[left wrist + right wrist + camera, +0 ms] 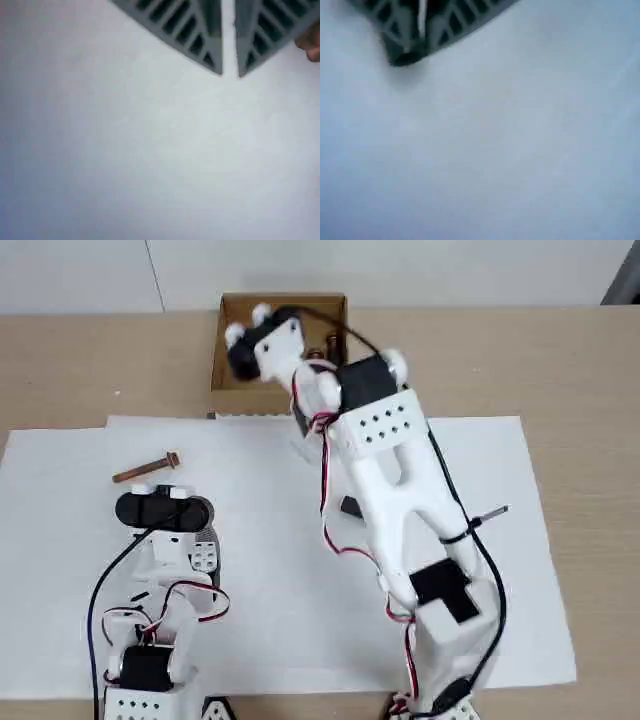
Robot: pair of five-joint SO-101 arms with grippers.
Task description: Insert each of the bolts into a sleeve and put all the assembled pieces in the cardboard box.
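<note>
A copper-coloured bolt [146, 468] lies on the white paper [250, 570] at the left. Its edge [312, 46] shows just beside my left gripper [230, 72], which is shut and holds nothing, low over the paper. The left arm [165, 540] stands right in front of the bolt. The right arm [390, 470] stretches to the cardboard box [228, 360] at the back, its wrist over the box. My right gripper [407, 56] is shut on a dark piece above a white surface. A brown piece [325, 346] lies in the box. A dark part [350, 506], perhaps a sleeve, lies beside the right arm.
The paper covers most of the tan table [80, 360]. The right arm's cables [325, 510] hang over the paper's middle. Bare paper stretches between the two arms and to the far right.
</note>
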